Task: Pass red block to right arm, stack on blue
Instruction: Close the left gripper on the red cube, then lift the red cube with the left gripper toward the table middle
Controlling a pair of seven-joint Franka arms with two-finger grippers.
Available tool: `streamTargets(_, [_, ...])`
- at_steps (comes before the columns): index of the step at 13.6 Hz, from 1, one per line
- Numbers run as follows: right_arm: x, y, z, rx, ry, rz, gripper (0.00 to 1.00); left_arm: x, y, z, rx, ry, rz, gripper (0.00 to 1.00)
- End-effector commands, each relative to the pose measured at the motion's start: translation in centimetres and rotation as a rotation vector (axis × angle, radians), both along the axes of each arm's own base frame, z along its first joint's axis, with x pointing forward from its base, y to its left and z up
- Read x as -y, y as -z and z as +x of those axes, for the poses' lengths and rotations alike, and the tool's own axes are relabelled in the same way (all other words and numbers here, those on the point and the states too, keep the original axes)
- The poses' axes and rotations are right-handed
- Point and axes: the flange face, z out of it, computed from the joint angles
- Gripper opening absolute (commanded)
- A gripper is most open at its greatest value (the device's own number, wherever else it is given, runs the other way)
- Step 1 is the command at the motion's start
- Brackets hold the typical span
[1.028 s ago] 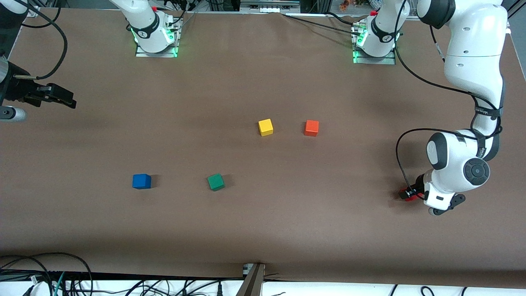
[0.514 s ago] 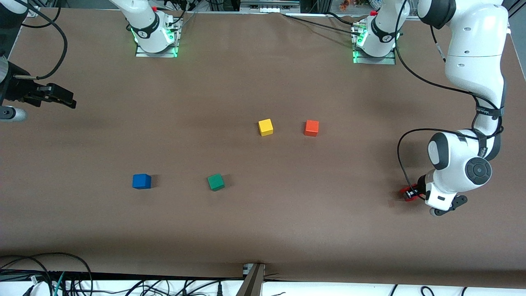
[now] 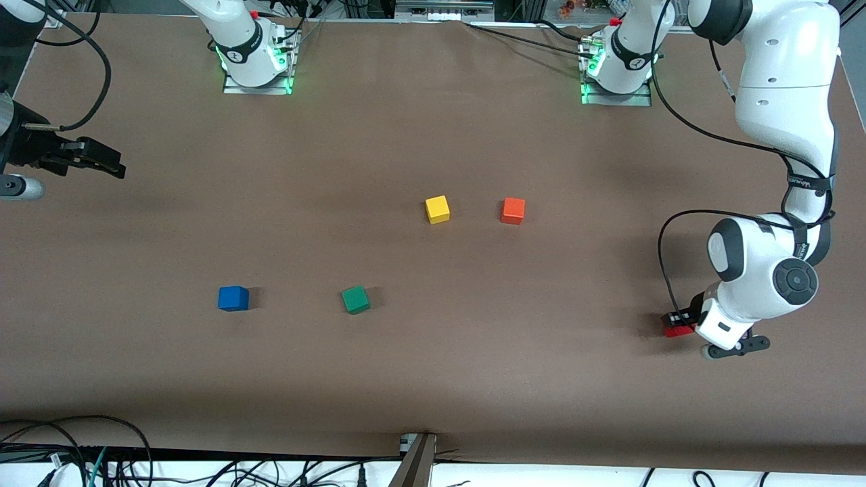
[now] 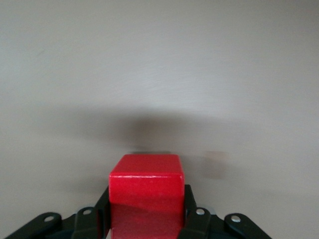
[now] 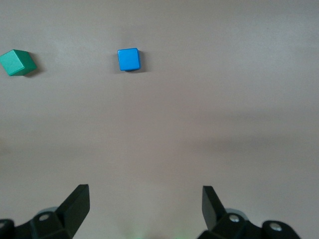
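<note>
Left end effector [image 3: 678, 325]: low at the desk [image 3: 433, 379] surface near the left arm's end, clenched on the red block [image 3: 676, 330]; in the left wrist view its black fingers [image 4: 192, 211] press both side faces of the cube.
Red block: sits squarely between those fingers, top face and one side face showing in the left wrist view [image 4: 146, 196]; whether it rests on the desk or is just clear of it cannot be told. It is well apart from the blue block, toward the left arm's end, and slightly nearer the front camera than it.
Right end effector [image 3: 95, 162]: over the right arm's end of the desk, waiting, jaws spread wide with nothing between them; in the right wrist view the two fingertips [image 5: 77, 201] stand far apart over bare desk.
Blue block [image 3: 233, 298]: flat on the desk, farther toward the right arm's end than any other cube; also seen in the right wrist view [image 5: 129, 59].
Green block [image 3: 355, 299]: beside the blue block, toward the left arm's end, turned slightly askew.
Yellow block [image 3: 438, 209]: farther from the front camera than the blue block, toward the left arm's end.
Orange block [image 3: 513, 210]: just past the yellow block, still farther from the blue block.
</note>
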Motion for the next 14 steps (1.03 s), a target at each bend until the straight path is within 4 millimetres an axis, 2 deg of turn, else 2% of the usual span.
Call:
streamTargets(1, [0.1, -0.4, -0.1, 0.005, 0.004, 0.007, 1.00, 7.3, -5.0, 0.1, 0.018, 0.193, -0.005, 0.20])
streamTargets(4, [0.1, -0.3, 0.0, 0.003, 0.004, 0.007, 1.00, 16.3, -11.6, -1.2, 0.074, 0.364, -0.078, 0.15])
streamTargets(7, [0.1, -0.4, 0.0, 0.008, 0.004, 0.007, 1.00, 23.3, -17.7, -3.3, 0.155, 0.550, -0.134, 0.15])
streamTargets(9, [0.1, -0.5, -0.1, 0.008, 0.004, 0.007, 1.00, 27.0, -20.1, -4.7, 0.198, 0.698, -0.183, 0.16])
streamTargets(11, [0.3, -0.4, 0.0, 0.006, 0.003, 0.007, 1.00, 29.7, -21.6, -6.0, 0.233, 0.794, -0.268, 0.15])
streamTargets(14, [0.3, -0.9, 0.4, 0.040, -0.002, 0.005, 1.00, 31.6, -22.7, -6.8, 0.298, 0.915, -0.451, 0.13])
